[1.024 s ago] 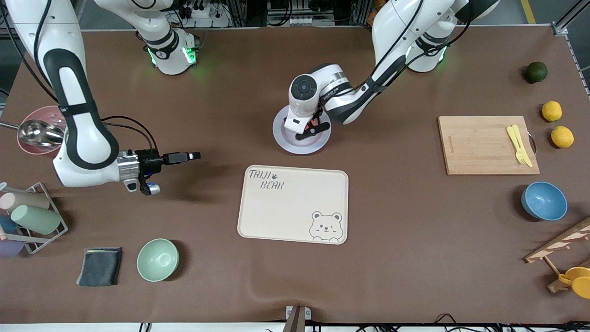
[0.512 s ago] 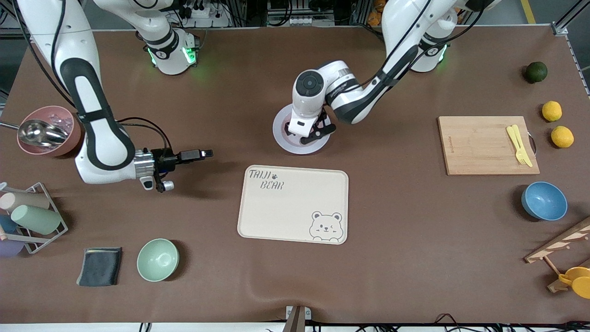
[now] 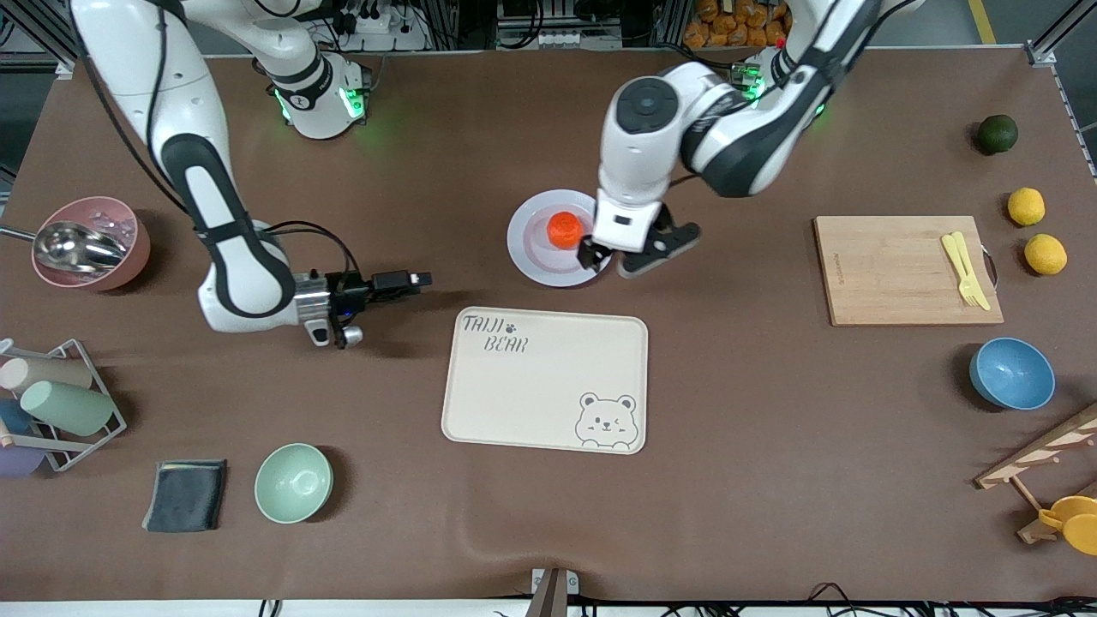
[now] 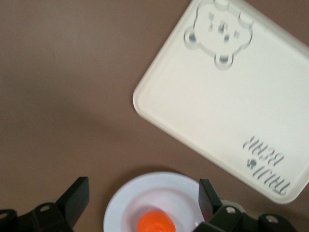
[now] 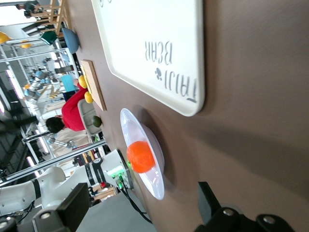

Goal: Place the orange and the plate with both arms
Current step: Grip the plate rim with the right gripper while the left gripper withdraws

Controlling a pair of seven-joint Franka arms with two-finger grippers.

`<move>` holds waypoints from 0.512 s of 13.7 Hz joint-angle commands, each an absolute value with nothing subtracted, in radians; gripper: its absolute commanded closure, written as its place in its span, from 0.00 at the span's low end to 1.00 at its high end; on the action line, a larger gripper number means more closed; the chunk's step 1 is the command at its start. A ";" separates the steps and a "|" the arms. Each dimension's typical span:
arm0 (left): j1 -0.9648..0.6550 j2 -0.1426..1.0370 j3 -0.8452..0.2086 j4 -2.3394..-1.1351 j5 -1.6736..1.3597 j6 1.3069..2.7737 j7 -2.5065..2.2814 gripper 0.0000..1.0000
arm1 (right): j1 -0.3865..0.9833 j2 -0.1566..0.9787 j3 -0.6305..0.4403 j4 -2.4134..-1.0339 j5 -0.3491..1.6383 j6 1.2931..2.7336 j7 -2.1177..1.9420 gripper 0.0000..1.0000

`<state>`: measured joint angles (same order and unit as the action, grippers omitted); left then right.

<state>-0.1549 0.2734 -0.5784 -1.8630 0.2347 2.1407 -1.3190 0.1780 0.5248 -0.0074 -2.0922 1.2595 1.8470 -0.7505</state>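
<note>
The orange [image 3: 565, 230] sits in the middle of the pale plate [image 3: 530, 250], which lies on the table farther from the front camera than the cream tray. My left gripper [image 3: 630, 257] is open and empty, up over the plate's edge on the side toward the left arm's end. In the left wrist view the orange [image 4: 155, 222] and plate [image 4: 159, 191] lie below the open left gripper [image 4: 143, 195]. My right gripper [image 3: 418, 279] is open and empty, held level and low over the table, beside the tray's corner. The right wrist view shows the orange [image 5: 140, 156] on the plate [image 5: 129, 121].
The cream bear tray [image 3: 545, 380] lies mid-table. A cutting board [image 3: 907, 270] with a yellow fork, two lemons [image 3: 1026, 206], a dark green fruit [image 3: 997, 134] and a blue bowl [image 3: 1011, 373] are toward the left arm's end. A green bowl [image 3: 293, 482], pink bowl [image 3: 90, 242] and cup rack [image 3: 51, 403] are toward the right arm's end.
The left gripper has let go of the orange on the plate, lifted and drawn off toward the left arm's end. The right gripper has moved toward the plate.
</note>
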 commanded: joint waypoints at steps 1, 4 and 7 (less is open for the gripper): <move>-0.040 0.252 -0.583 -1.756 0.262 2.039 -1.100 0.00 | 0.247 0.517 -0.014 -2.125 1.334 1.896 -0.782 0.05; 0.115 0.259 -0.581 -1.603 0.258 1.939 -0.792 0.00 | 0.303 0.529 -0.015 -2.143 1.403 1.920 -0.798 0.05; 0.244 0.252 -0.584 -1.565 0.245 1.928 -0.619 0.00 | 0.333 0.555 -0.015 -2.148 1.456 1.942 -0.865 0.06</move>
<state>0.1973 0.2505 -0.5677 -1.5877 0.2369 1.9572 -0.6922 0.3126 0.5361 -0.0064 -2.1375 1.3999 1.9320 -0.8011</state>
